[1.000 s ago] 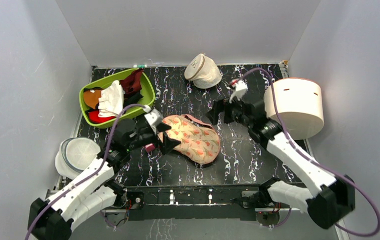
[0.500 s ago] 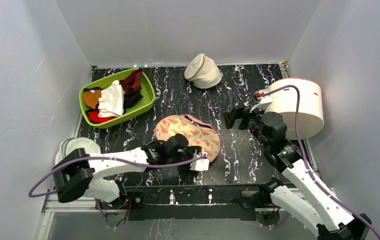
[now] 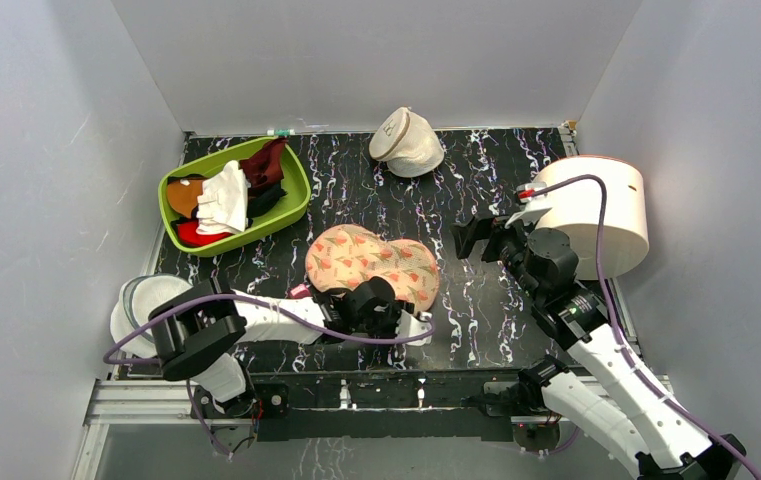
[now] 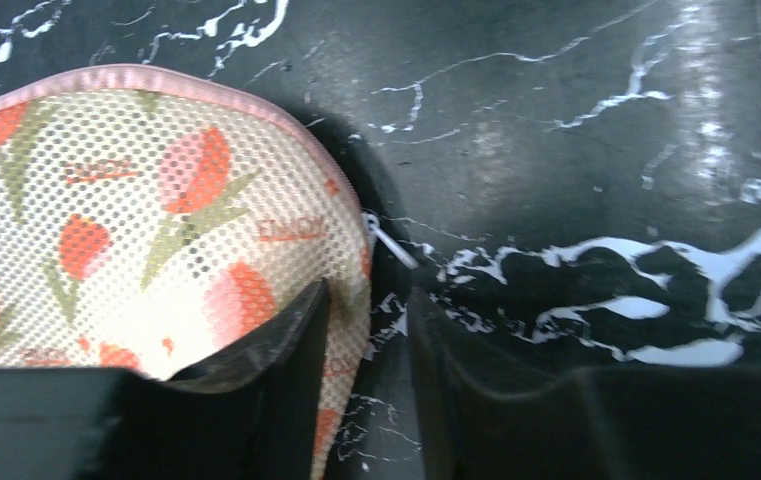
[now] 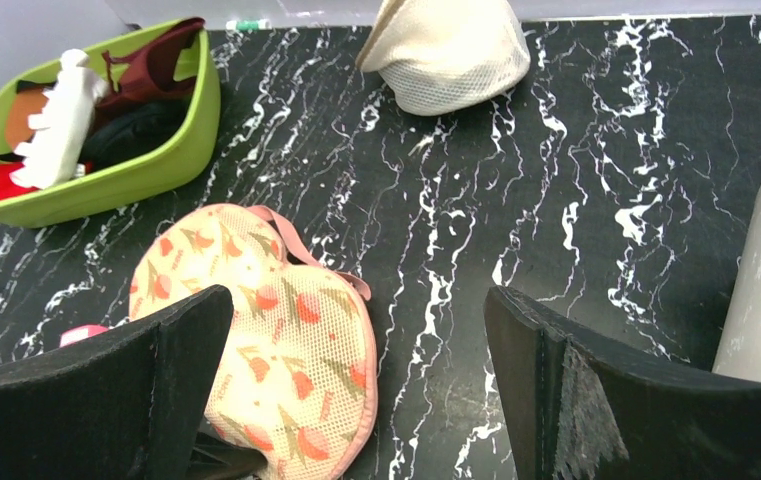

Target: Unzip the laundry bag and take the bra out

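The peach-pink, two-lobed mesh laundry bag [image 3: 371,262], printed with red-orange flowers and green leaves, is laid flat on the black, white-veined table [image 3: 476,320]. It is placed about midway between the left and right edges and nearer the near edge than the far one. Its pink-bound rim is seen closed along the side in view, and a small pale zip pull [image 4: 388,243] is stuck out from that rim onto the table. What is inside cannot be made out.

The left gripper [image 4: 368,320] is held low at the bag's near side. Its jaws are parted only narrowly. One finger [image 4: 281,345] is set over the printed mesh and the other [image 4: 456,370] over bare table, with the bag's rim between them and the zip pull just beyond the tips.

The right gripper [image 5: 356,305] is raised above the table toward the right edge, spread wide with nothing in it, well apart from the bag.

A lime-green plastic tray [image 3: 291,205] of mixed garments is placed at the far left corner. A cream domed mesh pouch [image 3: 411,145] is set by the far edge. A white cylindrical drum [image 3: 596,215] is stood at the right edge, and a white round mesh bag [image 3: 151,305] at the left edge.
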Robot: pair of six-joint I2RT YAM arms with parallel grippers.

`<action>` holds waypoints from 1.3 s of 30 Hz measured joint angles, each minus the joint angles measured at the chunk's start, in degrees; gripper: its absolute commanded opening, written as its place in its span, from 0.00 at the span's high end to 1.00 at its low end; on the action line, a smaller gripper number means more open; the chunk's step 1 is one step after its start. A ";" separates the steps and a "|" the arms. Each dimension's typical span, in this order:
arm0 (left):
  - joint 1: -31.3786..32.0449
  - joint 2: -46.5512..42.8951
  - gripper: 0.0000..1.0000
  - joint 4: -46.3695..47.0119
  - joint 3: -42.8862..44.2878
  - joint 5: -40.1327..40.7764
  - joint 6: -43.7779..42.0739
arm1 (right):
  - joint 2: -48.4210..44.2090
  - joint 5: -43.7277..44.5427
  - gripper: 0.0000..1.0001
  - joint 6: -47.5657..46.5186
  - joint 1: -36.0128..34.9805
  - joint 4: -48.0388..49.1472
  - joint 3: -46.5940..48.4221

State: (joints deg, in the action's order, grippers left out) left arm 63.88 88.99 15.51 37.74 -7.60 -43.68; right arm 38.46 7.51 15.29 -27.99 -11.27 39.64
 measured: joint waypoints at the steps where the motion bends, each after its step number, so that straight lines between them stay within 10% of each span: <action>1: 0.00 0.68 0.78 1.09 -0.02 1.03 0.33 | 0.35 0.20 0.02 0.00 0.00 -0.22 0.00; 6: 0.07 1.60 1.00 4.52 -0.02 7.08 1.09 | 1.92 0.85 0.02 0.17 0.00 -0.90 -0.02; 18: -0.39 -2.69 1.00 5.79 0.00 13.81 3.89 | 4.48 0.26 0.02 2.34 0.00 -0.55 -0.83; 21: -0.83 -4.68 0.28 5.44 0.11 13.03 4.68 | 5.33 0.00 0.02 2.84 0.00 -1.46 -1.97; 27: -1.73 -4.63 0.26 2.91 0.15 9.86 1.64 | 5.42 0.07 0.02 2.80 0.00 -1.77 -1.95; 39: -8.39 2.62 0.92 5.88 2.89 7.04 2.49 | 7.37 -1.81 0.02 3.93 0.00 -1.75 -1.95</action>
State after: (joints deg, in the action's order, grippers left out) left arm 55.48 91.61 21.39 40.62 -0.56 -41.19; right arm 45.82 5.69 19.22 -27.99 -13.02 37.69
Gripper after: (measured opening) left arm 0.187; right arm 0.980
